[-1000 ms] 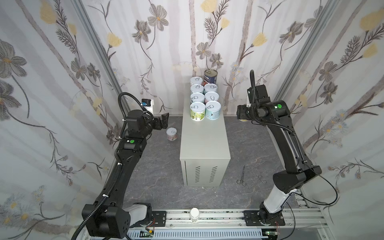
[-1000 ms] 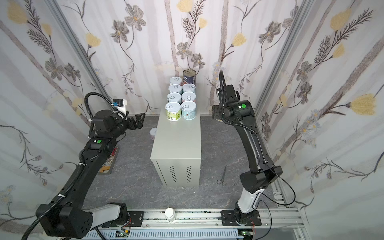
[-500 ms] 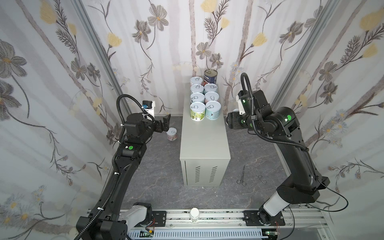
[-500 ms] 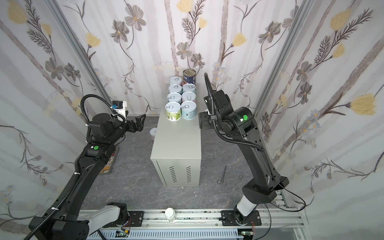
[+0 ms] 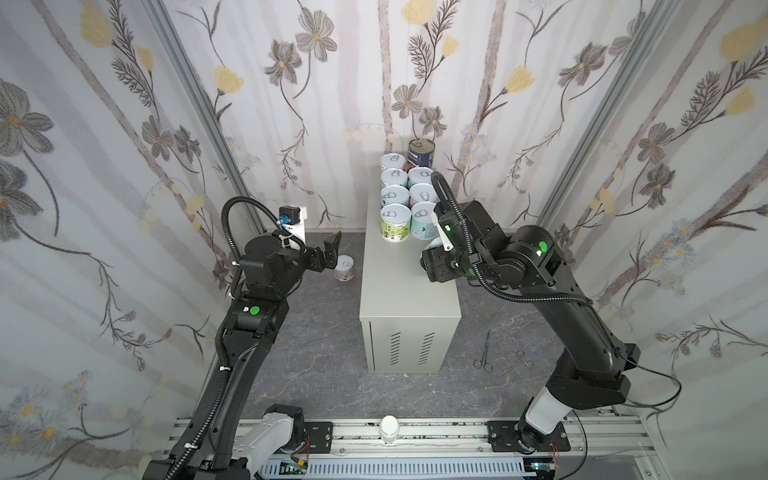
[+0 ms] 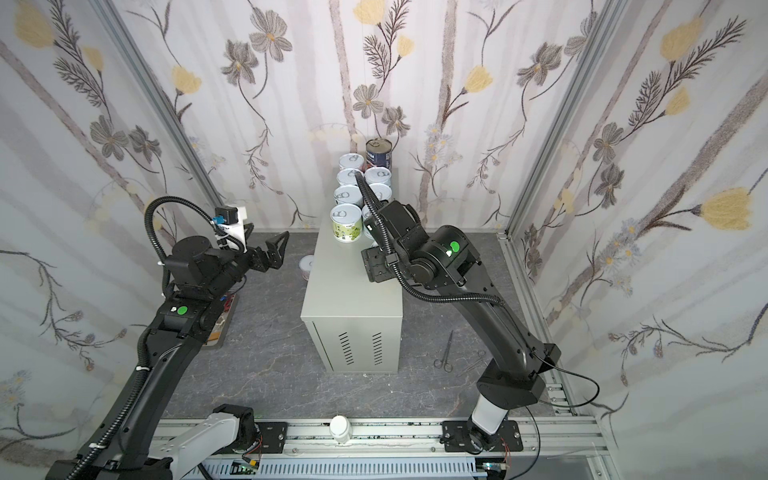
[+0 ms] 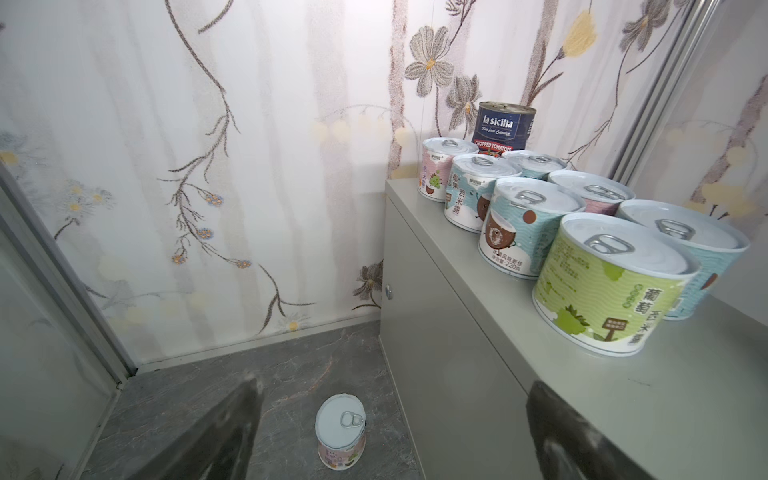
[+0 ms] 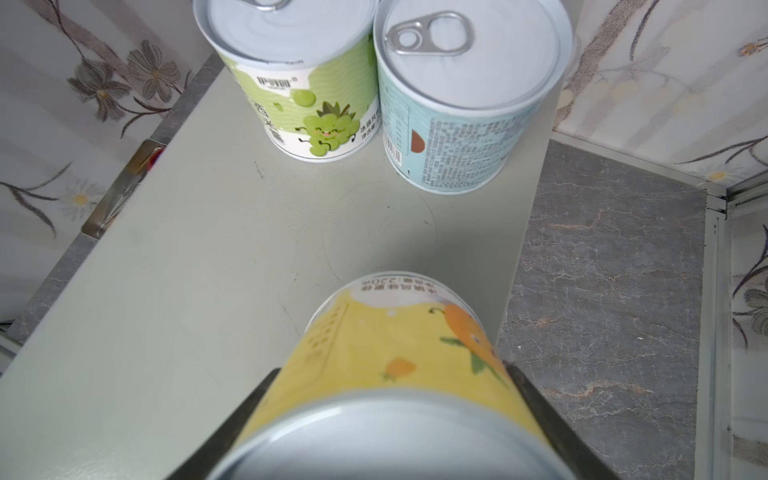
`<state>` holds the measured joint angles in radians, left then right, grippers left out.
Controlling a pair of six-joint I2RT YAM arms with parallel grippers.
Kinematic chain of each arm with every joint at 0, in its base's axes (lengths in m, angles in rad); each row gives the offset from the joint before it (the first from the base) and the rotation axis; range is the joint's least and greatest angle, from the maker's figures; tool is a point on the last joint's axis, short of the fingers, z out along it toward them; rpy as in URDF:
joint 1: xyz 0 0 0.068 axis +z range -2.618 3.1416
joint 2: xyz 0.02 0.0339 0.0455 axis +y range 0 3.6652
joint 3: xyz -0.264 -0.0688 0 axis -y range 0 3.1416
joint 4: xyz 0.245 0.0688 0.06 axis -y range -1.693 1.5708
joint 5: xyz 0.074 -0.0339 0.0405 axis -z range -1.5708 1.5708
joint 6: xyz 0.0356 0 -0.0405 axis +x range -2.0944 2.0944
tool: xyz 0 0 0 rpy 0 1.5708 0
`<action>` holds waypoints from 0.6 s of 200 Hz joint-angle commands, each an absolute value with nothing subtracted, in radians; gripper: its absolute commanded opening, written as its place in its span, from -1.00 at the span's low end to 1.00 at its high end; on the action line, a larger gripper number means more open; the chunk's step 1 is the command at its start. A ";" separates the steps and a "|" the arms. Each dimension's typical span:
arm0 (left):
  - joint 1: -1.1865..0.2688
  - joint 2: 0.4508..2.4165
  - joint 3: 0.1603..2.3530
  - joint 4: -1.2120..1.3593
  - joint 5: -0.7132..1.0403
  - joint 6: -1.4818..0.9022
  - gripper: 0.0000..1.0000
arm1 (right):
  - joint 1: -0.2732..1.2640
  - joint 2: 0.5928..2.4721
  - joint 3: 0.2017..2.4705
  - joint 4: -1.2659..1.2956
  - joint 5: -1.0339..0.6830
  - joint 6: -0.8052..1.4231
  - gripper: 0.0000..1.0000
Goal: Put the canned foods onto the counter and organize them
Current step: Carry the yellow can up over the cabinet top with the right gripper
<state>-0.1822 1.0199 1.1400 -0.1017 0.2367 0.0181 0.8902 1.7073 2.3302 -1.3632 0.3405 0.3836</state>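
The grey-beige counter (image 5: 409, 286) (image 6: 353, 291) carries several short cans in two rows at its far end, with a taller dark blue can (image 5: 420, 153) (image 7: 503, 124) behind them. Nearest in the rows are a green can (image 5: 395, 222) (image 8: 307, 83) and a teal can (image 8: 465, 95). My right gripper (image 8: 390, 374) is shut on a yellow can (image 8: 395, 332), held just above the counter top in front of the teal can. A pink can (image 5: 345, 268) (image 7: 340, 432) stands on the dark floor left of the counter. Above it, my left gripper (image 5: 332, 251) (image 7: 395, 382) is open and empty.
Scissors (image 5: 484, 353) and a second pair of forceps (image 5: 515, 362) lie on the floor right of the counter. A white bottle (image 5: 389, 428) sits on the front rail. A flat packet (image 6: 222, 320) lies under the left arm. Floral walls close in on three sides.
The right arm has swung left and forward, bringing the yellow can from beside the counter to over its top. The left arm has shifted only slightly and stays open.
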 commanded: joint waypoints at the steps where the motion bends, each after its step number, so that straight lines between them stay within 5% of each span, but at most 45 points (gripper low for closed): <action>1: -0.187 1.000 1.132 -0.074 0.250 0.005 1.00 | 0.900 1.716 2.330 -1.355 0.382 0.382 0.04; 67: -0.198 0.979 1.127 -0.087 0.233 0.025 1.00 | 0.900 1.746 2.332 -1.352 0.393 0.359 0.56; 120: -0.201 0.970 1.115 -0.086 0.199 0.031 1.00 | 0.899 1.747 2.332 -1.332 0.410 0.353 0.73</action>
<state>-0.2001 0.9768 1.1206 -0.1036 0.2169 0.0208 0.8989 1.7473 2.3295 -1.3392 0.3840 0.3573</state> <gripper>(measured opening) 0.996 0.867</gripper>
